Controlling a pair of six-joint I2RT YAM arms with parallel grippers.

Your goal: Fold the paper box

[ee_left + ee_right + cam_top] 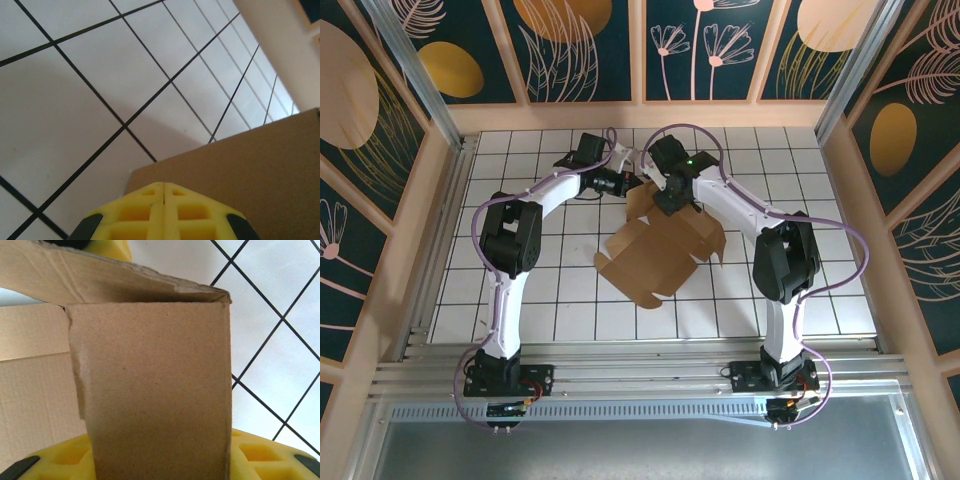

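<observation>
The paper box [655, 255] is a brown cardboard sheet, partly folded, lying mid-table with its far flaps raised. My right gripper [672, 205] reaches down onto its far side. In the right wrist view a raised cardboard panel [150, 390] fills the gap between the yellow fingers [260, 455], so my right gripper [157, 437] is shut on it. A second flap [100, 280] folds over the top of that panel. My left gripper [632, 186] is at the box's far left corner. Its yellow fingertips [163, 186] are pressed together, with a brown panel [250, 170] just beyond them.
The white table [550, 300] has a black grid and is walled in by wooden panels, with a rail [640, 375] along the near edge. Both arm bases [505, 380] stand at that edge. Bare grid lies left, right and in front of the box.
</observation>
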